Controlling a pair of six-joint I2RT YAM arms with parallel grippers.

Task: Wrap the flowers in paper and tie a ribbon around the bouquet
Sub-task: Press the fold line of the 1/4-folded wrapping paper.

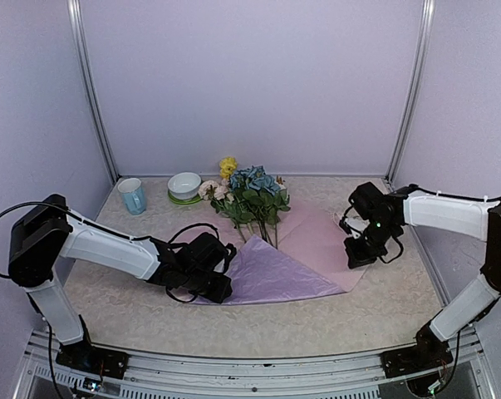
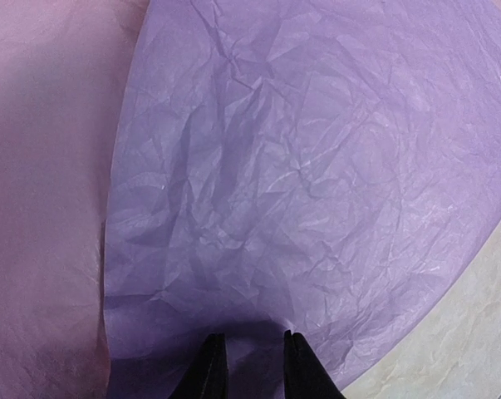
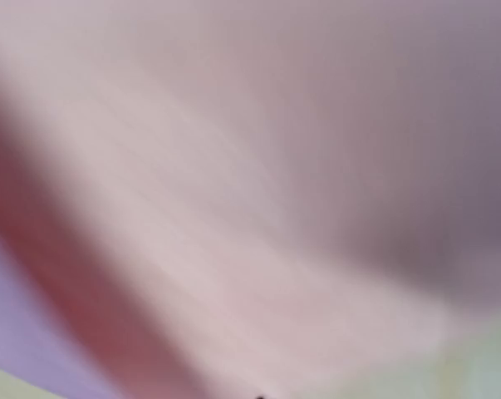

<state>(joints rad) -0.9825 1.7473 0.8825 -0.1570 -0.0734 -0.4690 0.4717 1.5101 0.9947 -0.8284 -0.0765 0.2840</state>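
The paper (image 1: 316, 241) lies spread on the desk (image 1: 134, 312), its lilac near flap (image 1: 275, 274) folded over the pink face. The flowers (image 1: 252, 199) rest on its far corner, heads pointing away from the arms. The left end effector (image 1: 219, 287) is closed to a narrow gap on the flap's left corner (the crinkled sheet fills the left wrist view). The right end effector (image 1: 360, 253) is closed at the paper's right corner; its wrist view is a pink blur, so I cannot tell whether it grips the sheet.
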